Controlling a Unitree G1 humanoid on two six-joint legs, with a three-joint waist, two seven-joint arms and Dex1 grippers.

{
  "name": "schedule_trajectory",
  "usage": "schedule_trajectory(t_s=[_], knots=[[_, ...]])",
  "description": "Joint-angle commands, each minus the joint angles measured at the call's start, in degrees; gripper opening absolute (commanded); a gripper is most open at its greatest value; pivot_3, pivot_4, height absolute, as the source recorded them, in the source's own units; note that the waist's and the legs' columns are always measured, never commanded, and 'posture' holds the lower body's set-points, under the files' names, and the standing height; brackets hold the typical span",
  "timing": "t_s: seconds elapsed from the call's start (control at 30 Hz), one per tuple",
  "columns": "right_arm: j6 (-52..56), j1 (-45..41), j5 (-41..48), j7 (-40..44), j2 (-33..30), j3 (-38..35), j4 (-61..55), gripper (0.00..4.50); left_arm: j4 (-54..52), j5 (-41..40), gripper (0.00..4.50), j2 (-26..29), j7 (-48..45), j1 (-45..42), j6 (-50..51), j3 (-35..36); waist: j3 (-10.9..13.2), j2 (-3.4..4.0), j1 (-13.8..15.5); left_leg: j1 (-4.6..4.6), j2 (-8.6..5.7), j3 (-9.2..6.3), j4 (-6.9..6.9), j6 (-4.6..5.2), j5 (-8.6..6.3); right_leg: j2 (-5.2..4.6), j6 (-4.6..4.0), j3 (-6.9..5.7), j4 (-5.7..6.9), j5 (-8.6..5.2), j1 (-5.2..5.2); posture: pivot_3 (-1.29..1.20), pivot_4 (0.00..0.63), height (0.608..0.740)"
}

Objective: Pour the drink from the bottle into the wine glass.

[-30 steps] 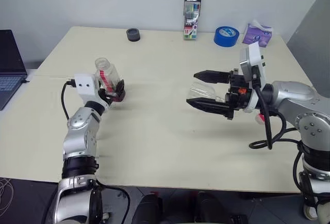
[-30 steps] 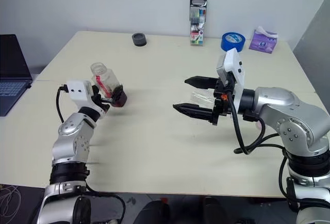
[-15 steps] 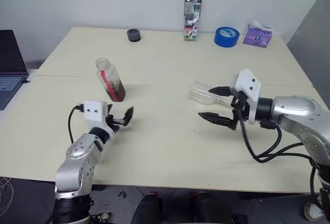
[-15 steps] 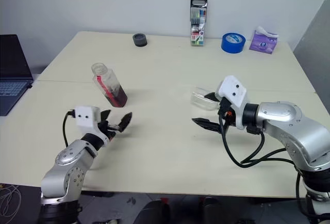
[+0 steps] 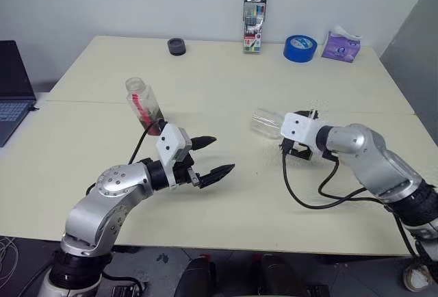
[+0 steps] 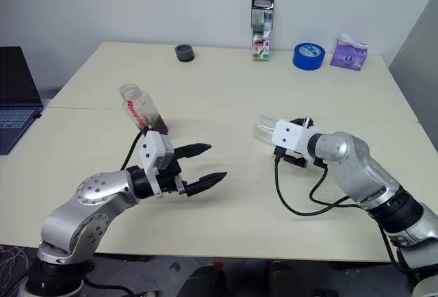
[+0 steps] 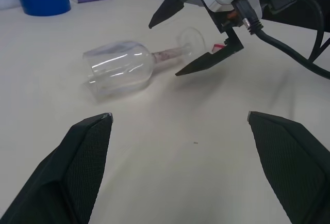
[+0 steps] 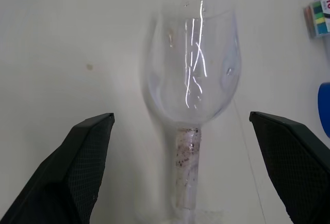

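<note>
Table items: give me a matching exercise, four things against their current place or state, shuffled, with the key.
Things:
1. wine glass
2. bottle
3. blue tape roll
4. left gripper

States:
A. standing, uncapped, dark drink in its lower part
B. open, holding nothing, over the table's near side
C. lying on its side, empty, stem toward the open right gripper
D. lying flat near the far edge, beside a purple tissue pack

Pairs: 1-C, 2-A, 3-D, 4-B
</note>
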Motion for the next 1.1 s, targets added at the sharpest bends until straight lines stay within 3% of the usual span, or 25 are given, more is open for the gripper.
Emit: schedule_trajectory(t_s=[0.03,0.4,0.87,1.0,1.1], knots=[[-2.1,-2.1,-4.5,1.6,1.6,1.4,2.5,4.5,-0.9,0.4,4.47,-0.6,0.0,-0.8,-1.3,-0.3,0.0,0.0,0.0,0.01,0.0,-0.01,0.0,0.0,0.0,0.0,0.0,-0.01,0.01,0.0,0.0,0.0,0.15,0.74],[-8.6,-4.6,-14.3,4.3,4.2,2.1,14.2,4.5,-3.6,0.2,4.47,-2.0,2.1,1.8,-0.9,-0.5,0.0,0.0,0.0,0.01,0.0,0.0,0.0,0.0,0.0,0.0,0.0,0.01,0.01,0.0,0.0,0.0,0.15,0.74],[-15.0,-11.2,-19.2,0.7,10.9,0.6,33.8,4.5,-2.0,0.7,4.47,-2.6,2.4,-0.4,-1.0,-1.3,0.0,0.0,-0.2,0.05,0.0,0.01,0.04,-0.02,0.01,0.0,-0.01,0.01,0.06,0.01,0.02,0.0,0.15,0.74],[-17.1,-12.8,-20.7,0.3,11.2,0.7,38.9,3.6,-2.1,0.6,4.5,-2.5,2.5,-0.5,-0.7,-1.1,0.0,0.0,-0.2,0.04,0.0,0.02,0.04,-0.03,0.02,0.0,-0.01,0.01,0.05,0.01,0.02,0.0,0.15,0.74],[-17.7,-12.8,-21.0,1.1,10.7,-0.1,39.5,2.52,-2.4,0.5,4.5,-2.2,2.5,0.0,-0.5,-0.8,0.0,0.0,-0.2,0.03,-0.01,0.02,0.04,-0.03,0.02,-0.01,-0.01,0.02,0.05,0.01,0.02,0.0,0.15,0.74]])
